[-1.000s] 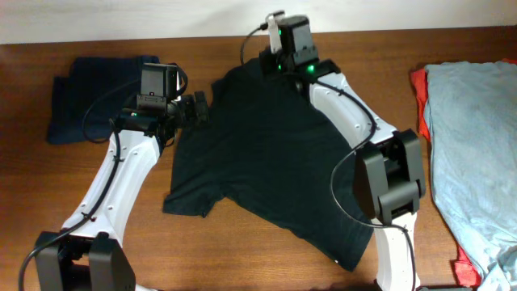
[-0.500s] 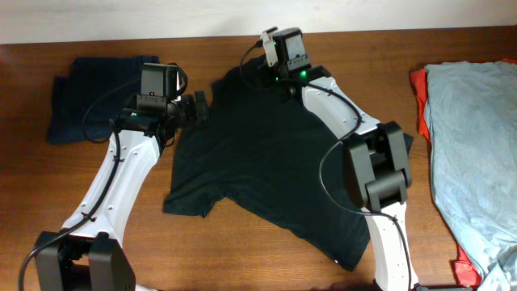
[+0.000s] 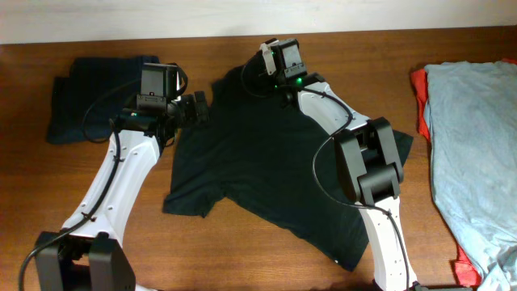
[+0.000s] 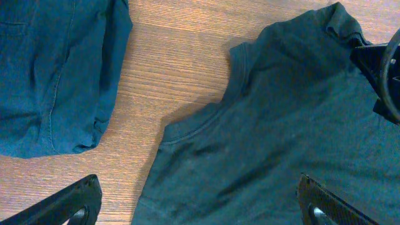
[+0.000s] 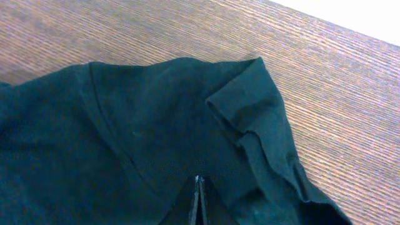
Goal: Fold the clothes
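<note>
A black T-shirt (image 3: 275,162) lies spread on the wooden table, its collar toward the left and a crumpled sleeve (image 5: 250,106) toward the far edge. My right gripper (image 5: 199,187) is shut, with its tips over the fabric near the far sleeve; no cloth shows pinched between them. From overhead it sits at the shirt's top edge (image 3: 257,79). My left gripper (image 3: 202,109) is open at the shirt's collar, and its fingers (image 4: 75,200) straddle the neck edge (image 4: 187,144) above the cloth. A folded navy garment (image 3: 97,97) lies at the far left.
A light grey-blue garment (image 3: 472,145) lies over a red one (image 3: 418,89) at the right edge of the table. The navy garment (image 4: 50,75) is close to my left gripper. Bare wood (image 4: 175,56) separates it from the T-shirt.
My right gripper has moved down to the shirt's top edge, staying shut. The left arm and the shirt have not visibly moved.
</note>
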